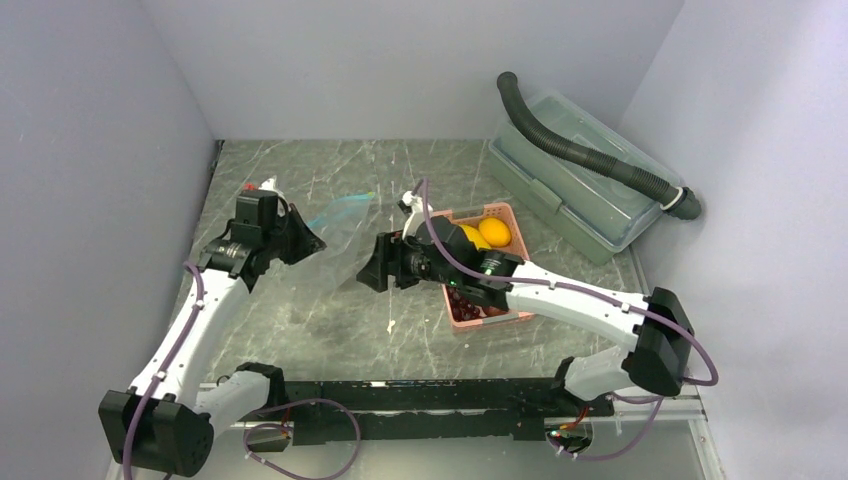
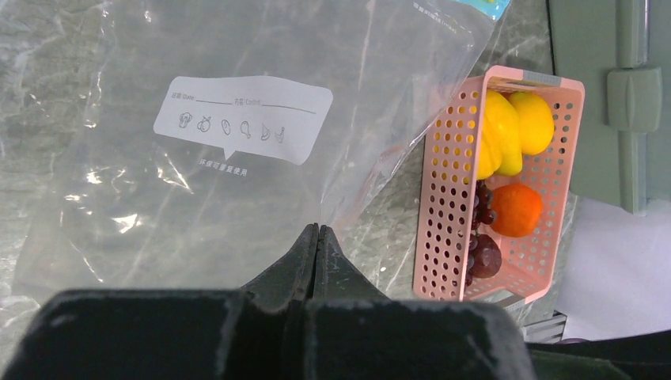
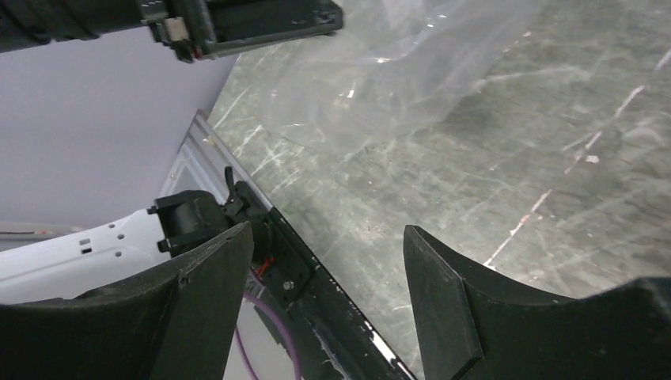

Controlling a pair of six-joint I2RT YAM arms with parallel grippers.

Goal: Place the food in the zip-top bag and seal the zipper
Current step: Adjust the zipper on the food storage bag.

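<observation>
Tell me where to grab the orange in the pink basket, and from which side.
Grip the orange across its widest middle, coming straight down from above with the open right gripper. The pink basket has walls that block any side approach, and the ball shape offers no handle. Room looks tight: grapes and a yellow fruit lie close beside it.

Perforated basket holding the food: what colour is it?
The basket is pink, clearest in the left wrist view.

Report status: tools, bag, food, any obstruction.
Left tool shut on zip-top bag edge. Right tool open, empty, near bag. Food in pink basket, none bagged. No obstruction seen.
</observation>
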